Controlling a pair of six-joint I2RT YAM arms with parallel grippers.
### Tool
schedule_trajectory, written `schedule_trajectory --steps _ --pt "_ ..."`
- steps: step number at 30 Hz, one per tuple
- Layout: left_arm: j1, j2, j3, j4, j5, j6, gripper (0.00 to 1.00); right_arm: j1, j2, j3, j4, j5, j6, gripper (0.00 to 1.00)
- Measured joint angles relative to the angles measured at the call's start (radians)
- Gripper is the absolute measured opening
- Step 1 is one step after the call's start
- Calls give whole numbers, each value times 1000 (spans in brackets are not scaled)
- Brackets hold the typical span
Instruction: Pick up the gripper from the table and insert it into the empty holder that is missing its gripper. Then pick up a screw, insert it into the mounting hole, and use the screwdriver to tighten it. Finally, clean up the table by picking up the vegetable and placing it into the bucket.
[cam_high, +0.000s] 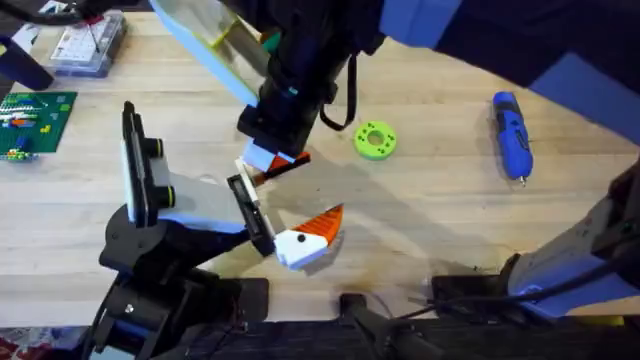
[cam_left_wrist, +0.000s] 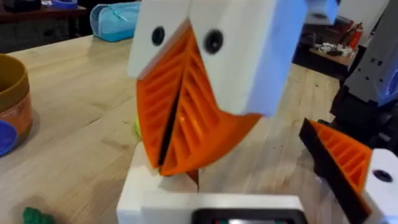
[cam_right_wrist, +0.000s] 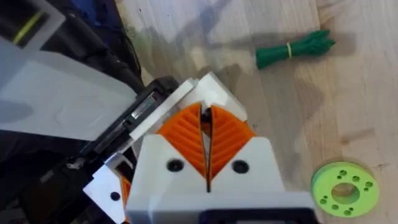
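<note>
Gripper (cam_high: 308, 238): mounted on the holder (cam_high: 250, 215). Right claw (cam_high: 275, 168) pinched closed, empty.

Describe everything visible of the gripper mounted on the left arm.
The gripper is a small white plastic base with an orange ribbed wedge tip. It is held above the wooden table, tip pointing away from the arm bases and slightly right. Its white end is mounted on the lower end of the holder's black plate. Nothing grips it.
</note>
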Motion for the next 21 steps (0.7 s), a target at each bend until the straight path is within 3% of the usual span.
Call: schedule_trajectory --steps 13,15,20,21 --pt "0 0 0 0 0 0 996 0 0 0 -1 0 0 3" --pt "0 0 0 0 0 0 996 1 0 0 -4 -5 2 134" --pt "2 1 0 1 -8 -11 996 1 0 5 -13 16 0 888" --pt "2 1 0 1 -8 -10 996 -6 0 5 -13 21 -3 958"
